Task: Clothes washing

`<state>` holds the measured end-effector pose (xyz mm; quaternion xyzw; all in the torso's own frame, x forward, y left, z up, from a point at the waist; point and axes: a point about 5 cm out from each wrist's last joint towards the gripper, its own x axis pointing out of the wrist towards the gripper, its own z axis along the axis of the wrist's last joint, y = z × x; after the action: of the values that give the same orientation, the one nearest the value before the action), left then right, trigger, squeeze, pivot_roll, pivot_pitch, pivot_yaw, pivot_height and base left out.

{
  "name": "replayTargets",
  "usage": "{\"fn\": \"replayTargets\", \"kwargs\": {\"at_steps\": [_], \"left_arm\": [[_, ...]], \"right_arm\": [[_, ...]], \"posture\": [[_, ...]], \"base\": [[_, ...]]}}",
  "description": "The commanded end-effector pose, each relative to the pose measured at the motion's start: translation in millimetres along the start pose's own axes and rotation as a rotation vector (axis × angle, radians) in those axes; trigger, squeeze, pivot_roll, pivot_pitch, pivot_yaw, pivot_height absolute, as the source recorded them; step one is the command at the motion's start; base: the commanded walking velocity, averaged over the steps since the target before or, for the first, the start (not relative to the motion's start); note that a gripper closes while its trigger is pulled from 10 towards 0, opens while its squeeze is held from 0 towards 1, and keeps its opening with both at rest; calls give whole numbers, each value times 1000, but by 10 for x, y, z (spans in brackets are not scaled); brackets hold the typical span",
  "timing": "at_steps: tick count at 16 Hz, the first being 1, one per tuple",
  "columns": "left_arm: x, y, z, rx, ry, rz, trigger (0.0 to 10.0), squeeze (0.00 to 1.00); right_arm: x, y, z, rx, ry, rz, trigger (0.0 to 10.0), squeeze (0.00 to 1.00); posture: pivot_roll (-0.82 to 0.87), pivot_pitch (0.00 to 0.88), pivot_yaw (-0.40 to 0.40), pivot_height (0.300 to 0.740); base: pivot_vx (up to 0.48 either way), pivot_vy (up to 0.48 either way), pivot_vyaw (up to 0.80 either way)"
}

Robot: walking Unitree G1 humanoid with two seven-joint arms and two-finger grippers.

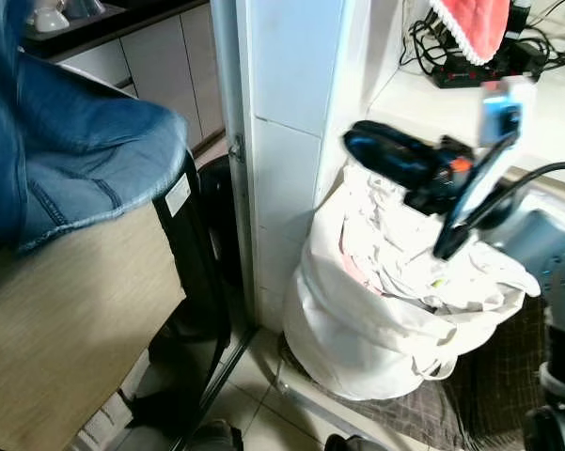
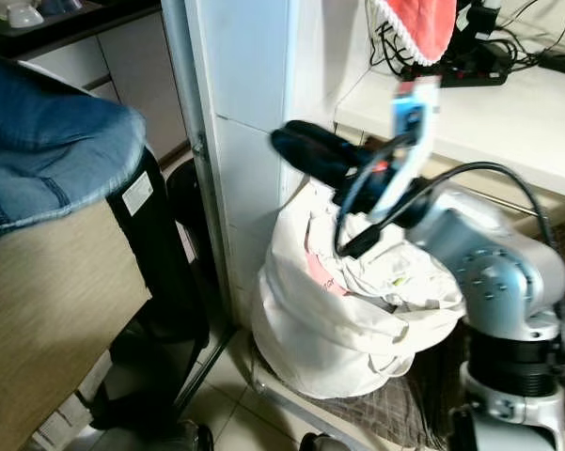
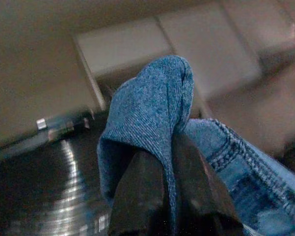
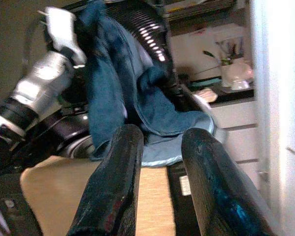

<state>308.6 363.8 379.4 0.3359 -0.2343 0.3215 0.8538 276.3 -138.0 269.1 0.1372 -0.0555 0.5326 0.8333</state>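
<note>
White tiled wall (image 1: 291,85), tiled floor, one pale wood-grain panel (image 1: 66,319) in a laundry corner.
One blue denim garment (image 1: 75,160) is pinched by a fold between the closed fingers of the left gripper (image 3: 169,196) and hangs lengthwise down over the panel. The right gripper (image 4: 159,182) is held with fingers parted and empty, above one white fabric laundry bag of pale clothes (image 1: 376,301); the garment lies beyond its fingertips.

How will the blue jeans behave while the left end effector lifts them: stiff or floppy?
Probably floppy: the jeans drape in folds over the wooden top. Likely heavy for cloth, being thick denim. The left end effector pinches only one bunched fold, so the rest may hang and drag.
</note>
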Motion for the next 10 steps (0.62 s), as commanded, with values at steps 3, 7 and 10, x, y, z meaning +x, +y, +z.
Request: {"fn": "replayTargets", "kwargs": {"at_steps": [3, 7, 10], "left_arm": [[-349, -165, -905, 85, 430, -117, 10000, 0], [-732, -272, -1367, 18, 719, -326, 10000, 1000], [-727, -248, -1372, -45, 741, -350, 10000, 1000]], "right_arm": [[196, 236, -180, -48, 122, 100, 10000, 0], [188, 388, -304, -42, 219, 213, 10000, 0], [170, 370, -320, -55, 242, 214, 10000, 0]], "posture": [[-53, 35, 32, 740], [-46, 38, 22, 740], [-42, 35, 15, 740]], "base": [[0, 0, 0], [0, 0, 0], [0, 0, 0]]}}
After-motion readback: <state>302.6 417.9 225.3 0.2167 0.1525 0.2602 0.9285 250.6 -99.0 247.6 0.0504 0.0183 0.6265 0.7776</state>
